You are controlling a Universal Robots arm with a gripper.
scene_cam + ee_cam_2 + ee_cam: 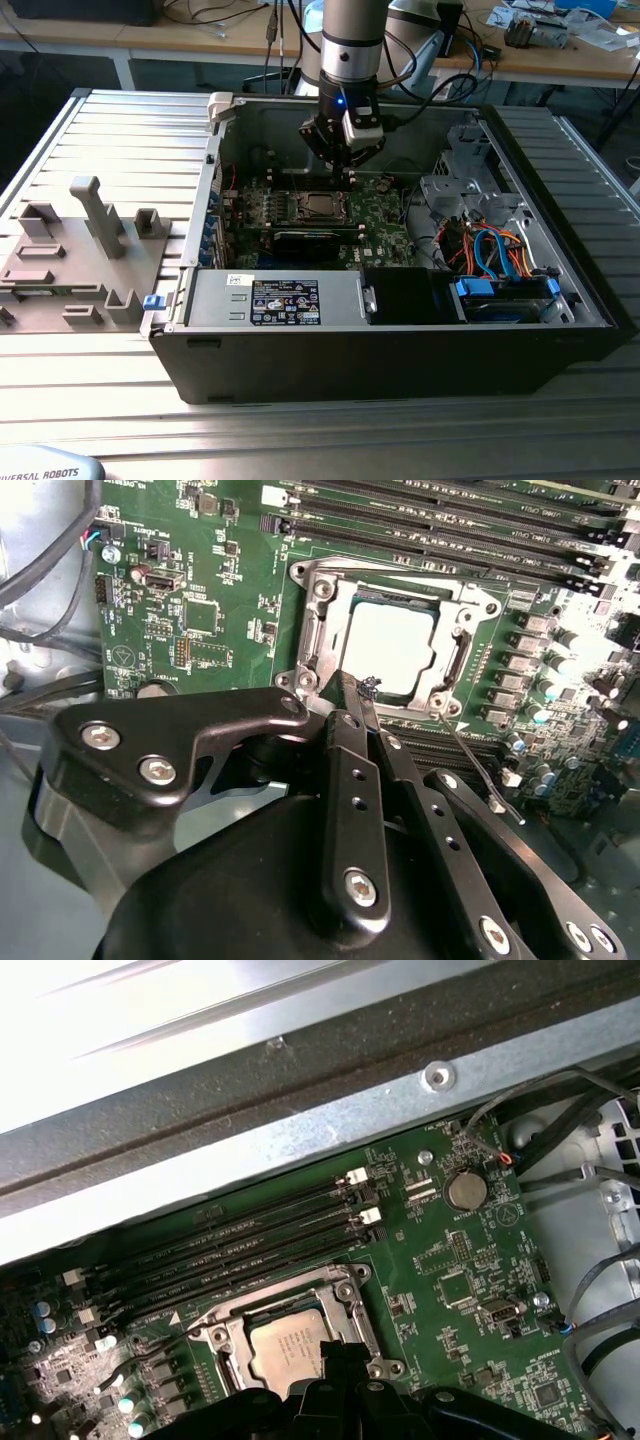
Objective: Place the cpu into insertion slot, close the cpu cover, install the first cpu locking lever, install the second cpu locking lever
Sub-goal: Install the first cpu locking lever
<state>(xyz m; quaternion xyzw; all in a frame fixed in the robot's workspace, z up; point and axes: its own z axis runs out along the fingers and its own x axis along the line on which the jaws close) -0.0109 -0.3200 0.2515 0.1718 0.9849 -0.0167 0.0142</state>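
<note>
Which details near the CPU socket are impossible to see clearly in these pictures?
- Second wrist view: glare washes out the top of the cpu.
- First wrist view: the cpu cover has its near edge hidden by the gripper.
- Exterior view: the cover's latching is too small to judge.

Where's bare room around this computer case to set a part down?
The ribbed table is bare along the case wall nearest the camera, and between the grey fixture tray and the table's far edge. Inside is crowded: the gripper hangs at the cpu cover, and cables fill the exterior view's right.
</note>
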